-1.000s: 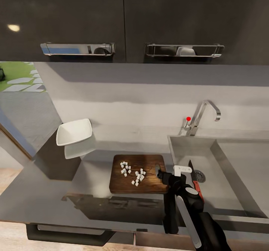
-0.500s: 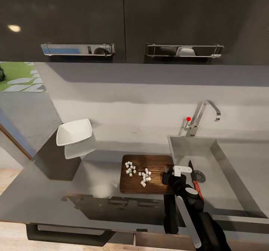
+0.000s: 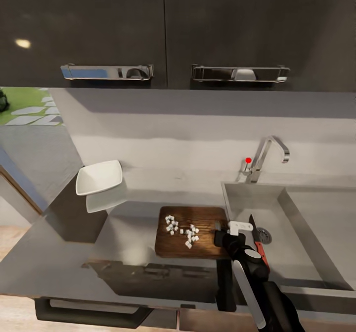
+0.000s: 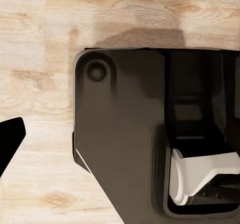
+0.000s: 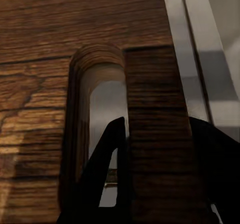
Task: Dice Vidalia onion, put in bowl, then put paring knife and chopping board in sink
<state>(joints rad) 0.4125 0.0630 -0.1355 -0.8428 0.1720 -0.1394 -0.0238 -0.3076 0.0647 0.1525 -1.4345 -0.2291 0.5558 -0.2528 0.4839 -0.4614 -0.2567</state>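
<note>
The dark brown chopping board [image 3: 190, 223] lies on the grey countertop [image 3: 59, 258], its right end against the sink [image 3: 301, 233]. Diced onion [image 3: 182, 229] sits as tiny white cubes on the board's middle. My right gripper [image 3: 220, 235] is shut on the board's right end; in the right wrist view one finger [image 5: 112, 154] passes through the board's handle slot and the wooden strip [image 5: 155, 108] lies between the fingers. The paring knife [image 3: 259, 247], red-handled, lies in the sink beside my right arm. The white bowl [image 3: 99, 177] stands at the back left.
A chrome tap [image 3: 264, 155] with a red dot rises behind the sink. Dark wall cabinets with chrome handles [image 3: 240, 73] hang above. The left wrist view looks down on wooden floor [image 4: 45, 43] and my dark base [image 4: 130, 134], with one left fingertip [image 4: 10, 136] near the frame's side.
The chopping board, held by my right gripper, has slid right toward the sink with the onion dice on it. The head view has tilted slightly.
</note>
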